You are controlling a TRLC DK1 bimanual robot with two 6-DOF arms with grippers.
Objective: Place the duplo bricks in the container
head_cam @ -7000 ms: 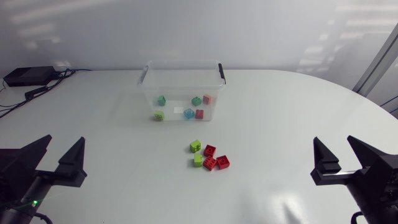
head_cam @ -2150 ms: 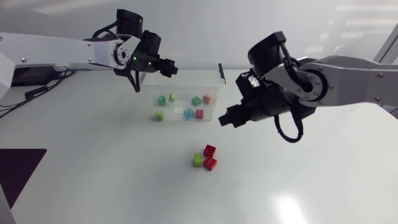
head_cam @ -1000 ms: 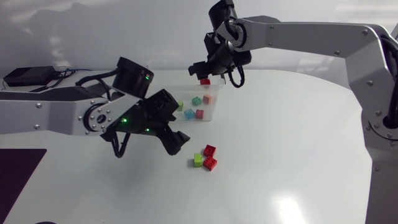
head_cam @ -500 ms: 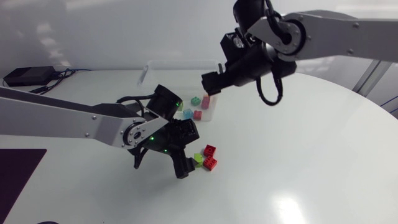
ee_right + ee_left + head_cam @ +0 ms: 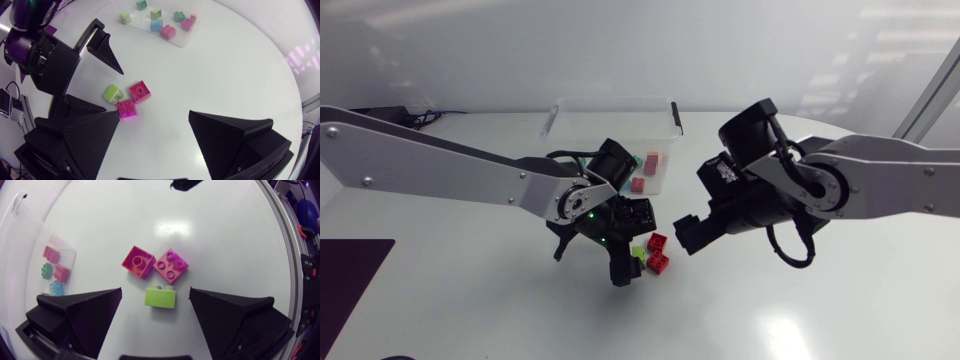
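Inside wide-open left tool [image 5: 155,291], boxy glossy green brick [image 5: 160,299] with round studs, right tool [image 5: 154,114] also wide-open

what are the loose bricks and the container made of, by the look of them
green brick and red bricks: probably hard moulded plastic, smooth with a slight sheen; the signs are crisp studs, sharp edges and even colour.
container: looks like thin clear plastic, since the bricks inside show through its wall.
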